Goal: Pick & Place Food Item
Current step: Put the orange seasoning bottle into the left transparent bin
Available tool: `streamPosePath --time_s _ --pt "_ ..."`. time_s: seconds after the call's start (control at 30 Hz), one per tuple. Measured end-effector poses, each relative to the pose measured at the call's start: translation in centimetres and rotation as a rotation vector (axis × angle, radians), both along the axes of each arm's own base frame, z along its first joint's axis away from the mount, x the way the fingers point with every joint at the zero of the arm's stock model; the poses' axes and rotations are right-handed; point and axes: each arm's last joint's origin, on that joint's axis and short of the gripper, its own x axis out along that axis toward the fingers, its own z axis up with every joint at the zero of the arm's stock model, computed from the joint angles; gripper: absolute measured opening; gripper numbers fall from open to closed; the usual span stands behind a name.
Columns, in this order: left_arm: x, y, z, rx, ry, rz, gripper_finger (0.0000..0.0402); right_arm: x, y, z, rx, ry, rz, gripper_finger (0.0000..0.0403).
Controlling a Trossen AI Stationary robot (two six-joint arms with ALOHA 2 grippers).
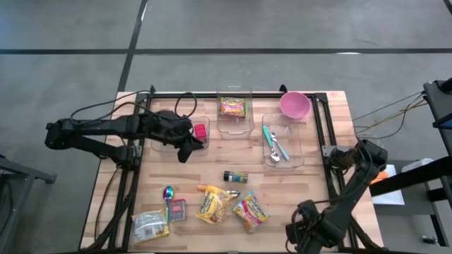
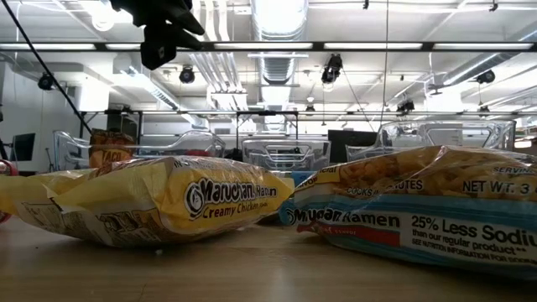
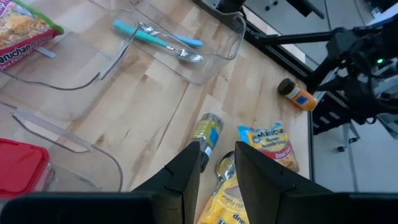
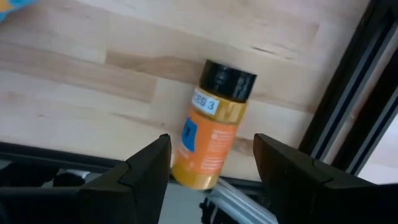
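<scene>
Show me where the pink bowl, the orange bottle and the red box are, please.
pink bowl (image 1: 294, 104): high view, middle of its inside.
orange bottle (image 4: 210, 144): right wrist view, on its orange label.
red box (image 1: 200, 131): high view, on its top face.

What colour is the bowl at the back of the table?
The bowl is pink. It shows best in the high view, beside the clear tray holding spoons.

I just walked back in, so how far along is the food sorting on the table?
Done: one ramen packet lies in the middle clear bin and a red container in the left one. In hand: nothing; the left end effector hangs empty beside that bin, and the right end effector stands open over an orange spice jar. Left: three ramen packets near the front edge.
</scene>
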Motion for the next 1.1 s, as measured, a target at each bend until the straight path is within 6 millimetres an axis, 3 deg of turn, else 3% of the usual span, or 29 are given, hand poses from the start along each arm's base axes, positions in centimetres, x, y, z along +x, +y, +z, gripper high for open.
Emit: streamPosePath --time_s 0.23,0.5,1.1 --pt "0.1 0.0 1.2 -0.001 -0.036 0.004 0.0109 -1.2 0.8 -1.5 0.02 -0.016 0.03 0.0226" --pt "0.2 0.1 2.5 -0.01 -0.079 0.015 0.0109 -2.1 0.9 -4.5 0.047 -0.038 0.109 0.0226" --pt "0.2 0.1 2.7 -0.041 -0.084 0.035 0.0109 -2.4 0.5 -6.6 0.049 -0.072 0.06 0.0226"
